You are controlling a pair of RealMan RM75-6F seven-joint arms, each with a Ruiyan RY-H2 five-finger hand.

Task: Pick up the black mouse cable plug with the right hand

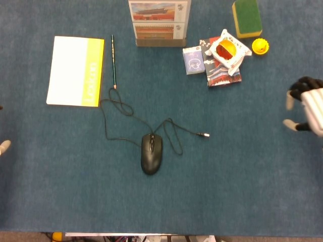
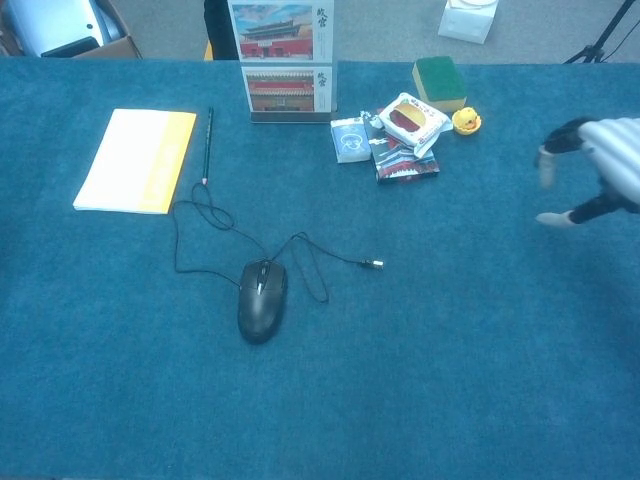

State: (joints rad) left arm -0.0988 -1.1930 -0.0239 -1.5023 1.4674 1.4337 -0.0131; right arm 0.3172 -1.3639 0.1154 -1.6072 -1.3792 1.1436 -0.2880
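Note:
The black mouse (image 1: 151,154) (image 2: 262,299) lies on the blue table cloth with its thin cable looping to the left and back. The cable's plug (image 1: 204,134) (image 2: 374,264) lies free on the cloth to the right of the mouse. My right hand (image 1: 306,108) (image 2: 592,172) has come in at the right edge, well to the right of the plug, fingers apart and holding nothing. Of my left hand only a fingertip (image 1: 3,146) shows at the left edge of the head view; its state is hidden.
A white and yellow notebook (image 1: 75,70) and a pencil (image 1: 113,60) lie at the back left. A picture stand (image 1: 159,22), a small card (image 1: 193,60), a snack packet (image 1: 228,50), a green sponge (image 1: 247,17) and a yellow duck (image 1: 260,46) crowd the back right.

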